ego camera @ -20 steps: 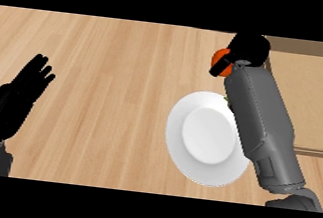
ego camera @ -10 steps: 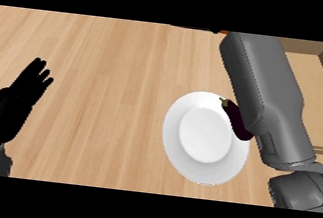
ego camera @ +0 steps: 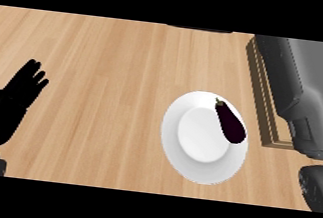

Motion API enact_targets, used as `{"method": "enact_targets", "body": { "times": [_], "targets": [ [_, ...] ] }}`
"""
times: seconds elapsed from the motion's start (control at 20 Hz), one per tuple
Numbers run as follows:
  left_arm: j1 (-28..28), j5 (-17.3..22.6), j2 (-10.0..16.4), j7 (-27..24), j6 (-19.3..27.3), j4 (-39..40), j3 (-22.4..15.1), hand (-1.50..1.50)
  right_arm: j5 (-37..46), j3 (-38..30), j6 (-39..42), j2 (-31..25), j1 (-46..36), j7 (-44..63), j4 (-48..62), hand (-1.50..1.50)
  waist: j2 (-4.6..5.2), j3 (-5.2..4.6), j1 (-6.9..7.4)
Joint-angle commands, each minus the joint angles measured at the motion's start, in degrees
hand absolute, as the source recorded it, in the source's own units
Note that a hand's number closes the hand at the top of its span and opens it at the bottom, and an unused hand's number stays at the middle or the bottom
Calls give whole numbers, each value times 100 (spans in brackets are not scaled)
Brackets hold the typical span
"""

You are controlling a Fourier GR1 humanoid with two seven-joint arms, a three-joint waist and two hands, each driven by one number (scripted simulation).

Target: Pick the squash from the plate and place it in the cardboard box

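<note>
A white plate (ego camera: 196,155) lies on the wooden counter right of the middle. On its right side rests a dark purple eggplant (ego camera: 231,122). No squash shows in the head view. The cardboard box (ego camera: 263,107) shows only as a brown edge just right of the plate, mostly covered by my grey right forearm (ego camera: 304,92). That forearm runs up past the view's top, so my right hand is out of sight. My left hand (ego camera: 7,106) rests open at the left edge, fingers up, far from the plate.
Light wooden counter (ego camera: 110,65) fills the space between my left hand and the plate. A thin dark shape (ego camera: 200,29) sits at the top edge; I cannot tell what it is.
My right arm has stretched farther away and to the right, over the box. Its hand, shut on an orange thing a second ago, has left the view. The eggplant on the plate is now uncovered.
</note>
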Motion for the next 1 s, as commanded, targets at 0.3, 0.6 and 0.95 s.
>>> {"method": "enact_targets", "body": {
  "times": [0.3, 0.6, 0.95],
  "targets": [
    [246, -87, -82, -154, -58, -87, -28, 0, -301, -157, -288, -761, 589, -749, 171, 150, -15, 3, -61],
    [114, -69, -61, -55, -35, -45, 3, 0, -595, -343, -980, -1024, 1095, -1518, 525, 150, -3, 6, -47],
    [11, -138, -165, -301, -56, 108, -65, 0, -1069, -788, -1320, -1239, 1247, -1915, 1189, 150, 27, 6, -11]
  ]
}}
